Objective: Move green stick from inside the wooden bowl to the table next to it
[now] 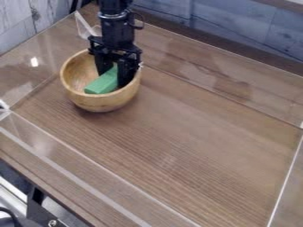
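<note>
Bare bench (pixel 178 151) fills the lower frame. Upper left, the wooden bowl (pixel 83 96) sits with the green stick (pixel 104 83) lying tilted inside it. The black end effector (pixel 115 69) points straight down into the bowl, clenched on the stick's far end, which its fingers hide. The arm above is cut off at the top edge.

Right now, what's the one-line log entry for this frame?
gripper: shut, down inside bowl | stick: in bowl, at the gripper's tips, hold unclear | table: stick not yet placed
</note>
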You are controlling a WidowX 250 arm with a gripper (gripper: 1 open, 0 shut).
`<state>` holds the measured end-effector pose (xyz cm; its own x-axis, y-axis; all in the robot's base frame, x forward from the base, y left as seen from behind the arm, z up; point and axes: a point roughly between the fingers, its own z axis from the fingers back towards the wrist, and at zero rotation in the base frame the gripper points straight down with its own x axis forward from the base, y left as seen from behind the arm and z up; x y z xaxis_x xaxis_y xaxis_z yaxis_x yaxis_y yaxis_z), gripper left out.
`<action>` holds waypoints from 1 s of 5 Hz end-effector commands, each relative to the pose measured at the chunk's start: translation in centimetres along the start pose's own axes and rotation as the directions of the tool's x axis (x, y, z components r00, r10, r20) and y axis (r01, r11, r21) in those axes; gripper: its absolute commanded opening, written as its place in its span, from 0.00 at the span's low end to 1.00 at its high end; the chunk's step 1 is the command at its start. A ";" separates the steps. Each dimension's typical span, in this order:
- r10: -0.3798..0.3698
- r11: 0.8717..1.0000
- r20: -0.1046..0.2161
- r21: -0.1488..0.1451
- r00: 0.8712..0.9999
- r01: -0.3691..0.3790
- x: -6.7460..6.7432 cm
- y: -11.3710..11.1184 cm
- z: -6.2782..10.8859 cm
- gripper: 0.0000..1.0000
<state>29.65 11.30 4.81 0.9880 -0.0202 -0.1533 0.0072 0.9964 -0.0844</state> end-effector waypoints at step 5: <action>-0.034 0.999 0.047 0.016 0.998 0.034 1.9 -1.2 2.5 0.00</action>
<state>30.93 10.02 5.45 0.9861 -0.0467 -0.1595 0.0319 0.9950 -0.0944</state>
